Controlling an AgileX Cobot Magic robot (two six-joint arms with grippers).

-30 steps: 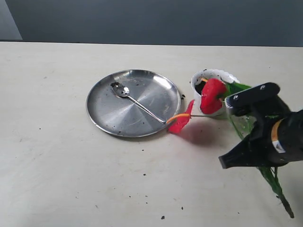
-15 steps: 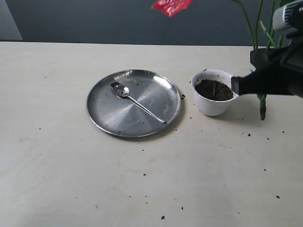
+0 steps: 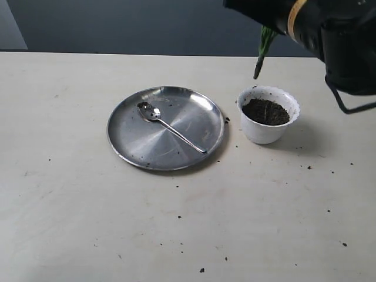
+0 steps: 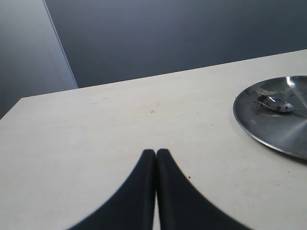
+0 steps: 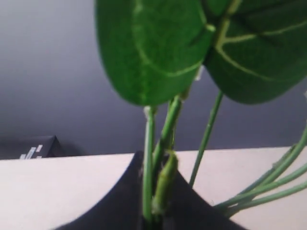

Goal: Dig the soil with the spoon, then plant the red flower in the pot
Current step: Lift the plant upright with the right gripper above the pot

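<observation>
The white wavy-rimmed pot [image 3: 268,114] stands right of the plate, filled with dark soil [image 3: 265,111]. The steel spoon [image 3: 169,127] lies in the plate, its bowl [image 4: 275,102] showing specks of soil. My right gripper [image 5: 157,163] is shut on the red flower's green stems [image 5: 149,158]; broad green leaves [image 5: 153,48] fill that view and the red blooms are out of view. From the high right arm [image 3: 329,29] the stem end [image 3: 261,53] hangs just above the pot's far-left rim. My left gripper [image 4: 156,152] is shut and holds nothing, over bare table left of the plate.
The large round steel plate [image 3: 135,144] sits mid-table, its rim [image 4: 249,129] also in the left wrist view. Loose soil specks [image 3: 226,257] dot the pale tabletop around the pot and toward the front edge. A dark wall stands behind the table.
My right arm has lifted the flower off the table, then swung it up and left; the stem end now hangs over the pot. Blooms have left the exterior view.
</observation>
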